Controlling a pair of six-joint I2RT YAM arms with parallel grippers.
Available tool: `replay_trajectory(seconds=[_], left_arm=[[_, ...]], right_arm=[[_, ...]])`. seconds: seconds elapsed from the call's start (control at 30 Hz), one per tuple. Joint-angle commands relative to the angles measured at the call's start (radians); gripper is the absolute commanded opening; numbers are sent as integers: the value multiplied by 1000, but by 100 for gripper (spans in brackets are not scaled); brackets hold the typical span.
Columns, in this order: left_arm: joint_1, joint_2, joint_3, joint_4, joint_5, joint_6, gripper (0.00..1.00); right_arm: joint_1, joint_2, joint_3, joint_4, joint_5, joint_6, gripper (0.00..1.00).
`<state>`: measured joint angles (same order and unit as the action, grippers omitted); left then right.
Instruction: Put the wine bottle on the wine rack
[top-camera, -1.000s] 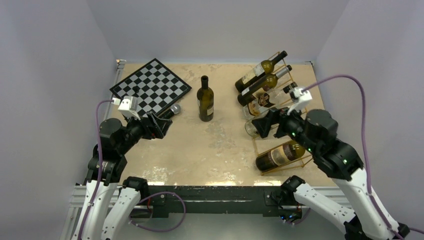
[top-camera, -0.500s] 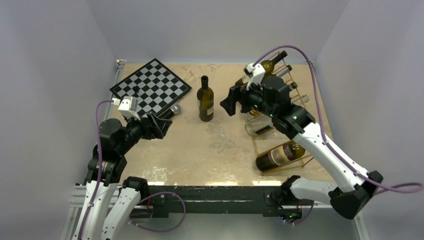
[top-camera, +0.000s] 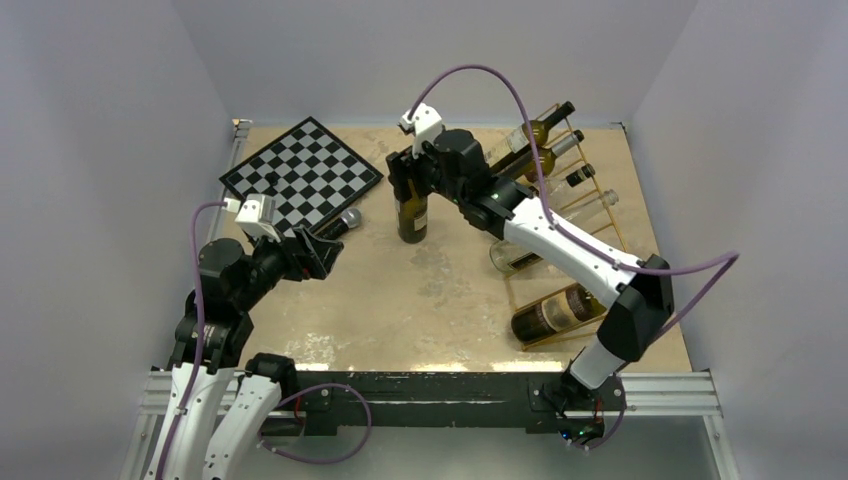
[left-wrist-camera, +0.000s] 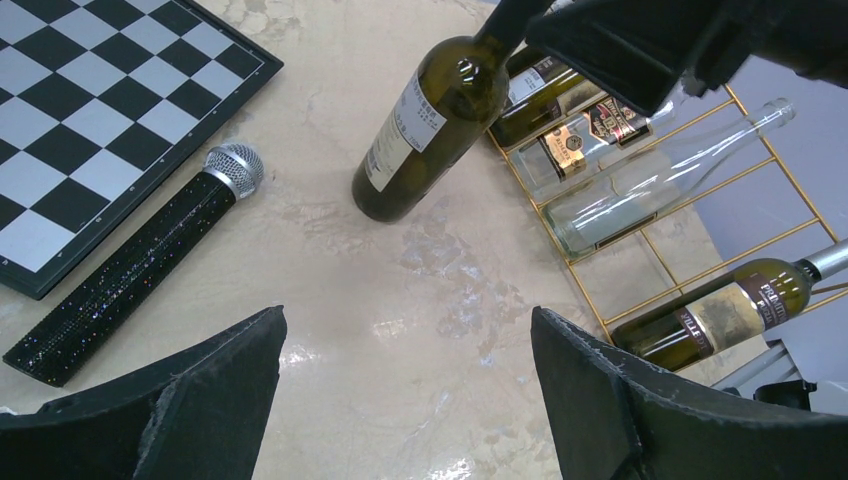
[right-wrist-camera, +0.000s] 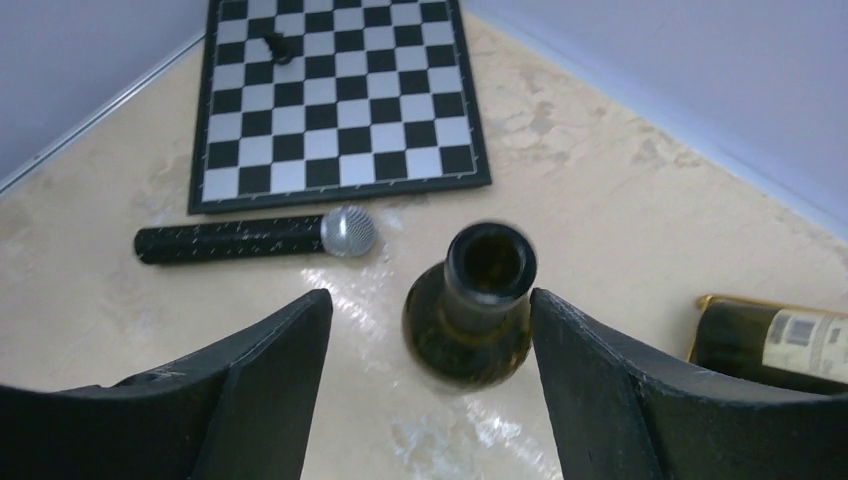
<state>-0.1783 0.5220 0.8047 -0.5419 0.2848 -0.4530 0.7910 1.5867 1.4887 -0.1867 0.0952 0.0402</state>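
A dark green wine bottle (top-camera: 411, 215) with a pale label stands upright and uncorked in the middle of the table. My right gripper (top-camera: 404, 172) hangs over its top, open. In the right wrist view the bottle's mouth (right-wrist-camera: 490, 262) sits between the two fingers, closer to the right one, and no pad touches the glass. The gold wire wine rack (top-camera: 592, 218) lies at the right with several bottles in its slots. My left gripper (top-camera: 325, 248) is open over bare table at the left, holding nothing (left-wrist-camera: 408, 315).
A black-and-white chessboard (top-camera: 300, 170) with a dark piece on it lies at the back left. A black microphone (top-camera: 340, 222) rests beside it, left of the bottle. The rack (left-wrist-camera: 720, 200) holds a clear bottle and green ones. Walls close in the table.
My right arm has swung from the rack leftward across the table, and its gripper now stands over the upright bottle's neck. The left arm has not moved.
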Motion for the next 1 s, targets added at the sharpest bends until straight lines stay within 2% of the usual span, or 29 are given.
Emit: replay_trajectory(seconds=[0.0,0.23,0.47,0.6,0.77,0.83,0.97], left_arm=[[-6,-5,-2,11,6,9,96],[-6,-1,-3,5,-5,13,96],[-6,7,-4,11,-2,13,96],[-6,7,-3,7,-4,17,96],[-6,5,-3,7,-6,17,96],[-6,6,-4,7,-8,18,96],[-6,6,-7,9,-6,17,96]], right_arm=[[0,58,121,46,98,-29,73],[4,104,107,94,189,-14,68],[4,138,108,96,207,-17,64],[4,142,101,102,206,-11,47],[4,125,97,102,193,-7,12],[4,101,85,107,190,-12,1],[4,54,64,111,189,-17,0]])
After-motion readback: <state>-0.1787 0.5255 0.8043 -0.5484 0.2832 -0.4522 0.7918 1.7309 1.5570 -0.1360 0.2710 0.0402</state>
